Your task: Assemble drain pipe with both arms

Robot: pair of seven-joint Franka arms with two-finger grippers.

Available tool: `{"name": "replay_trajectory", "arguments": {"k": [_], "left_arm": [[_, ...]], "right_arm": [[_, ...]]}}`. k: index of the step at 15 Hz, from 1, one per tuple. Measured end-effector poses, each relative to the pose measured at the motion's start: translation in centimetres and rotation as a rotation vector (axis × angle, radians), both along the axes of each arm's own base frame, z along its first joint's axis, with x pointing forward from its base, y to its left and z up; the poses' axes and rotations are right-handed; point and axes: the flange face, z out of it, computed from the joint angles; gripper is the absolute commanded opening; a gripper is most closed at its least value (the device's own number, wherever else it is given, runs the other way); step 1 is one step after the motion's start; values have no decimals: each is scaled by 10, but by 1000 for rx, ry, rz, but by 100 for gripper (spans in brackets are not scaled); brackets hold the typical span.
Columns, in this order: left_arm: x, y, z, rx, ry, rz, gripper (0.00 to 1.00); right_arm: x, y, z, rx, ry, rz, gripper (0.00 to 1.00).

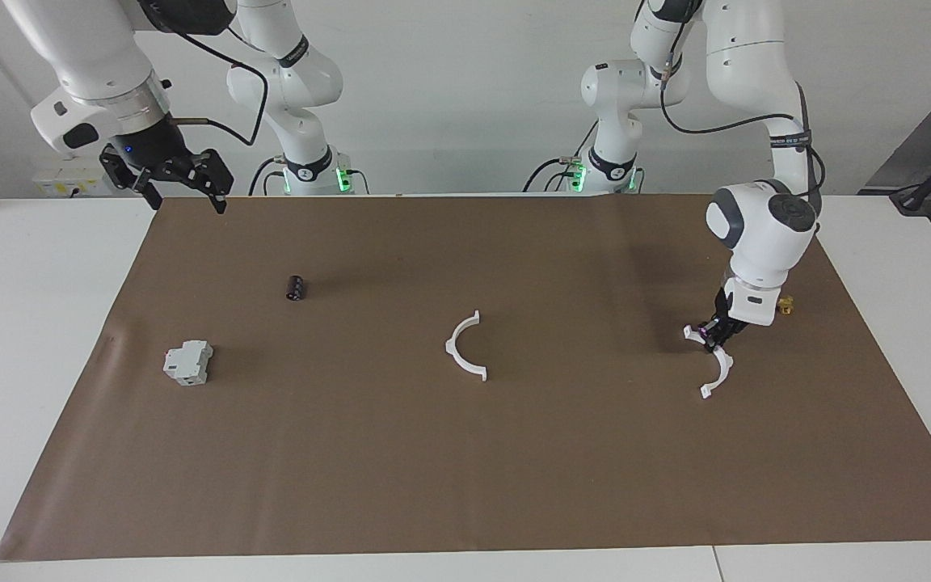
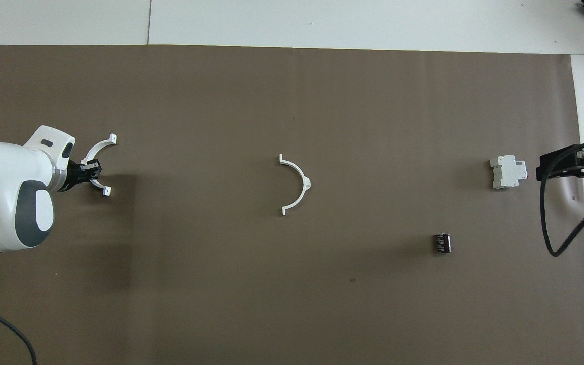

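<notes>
One white half-ring of the drain pipe lies in the middle of the brown mat; it also shows in the overhead view. The second half-ring is toward the left arm's end. My left gripper is shut on the middle of its arc, which shows from above with the gripper on it. I cannot tell whether it is lifted. My right gripper is open and empty, raised over the mat's edge at the right arm's end, and waits.
A grey-white boxy block sits toward the right arm's end. A small dark cylinder lies nearer to the robots than the block. A small gold valve shows beside the left wrist.
</notes>
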Motion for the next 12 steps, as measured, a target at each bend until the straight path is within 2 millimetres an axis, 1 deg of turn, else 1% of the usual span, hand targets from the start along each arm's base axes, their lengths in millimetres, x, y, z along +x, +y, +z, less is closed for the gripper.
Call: {"name": "replay_trajectory", "arguments": {"k": [5, 7, 9, 12], "left_arm": [[0, 0, 0, 0, 0, 0, 0], [1, -5, 0, -1, -1, -4, 0], [2, -27, 2, -10, -6, 11, 0], [9, -77, 15, -29, -19, 40, 0]], "right_arm": [[0, 0, 0, 0, 0, 0, 100], [0, 0, 0, 0, 0, 0, 100], [0, 0, 0, 0, 0, 0, 100], [0, 0, 0, 0, 0, 0, 100]]}}
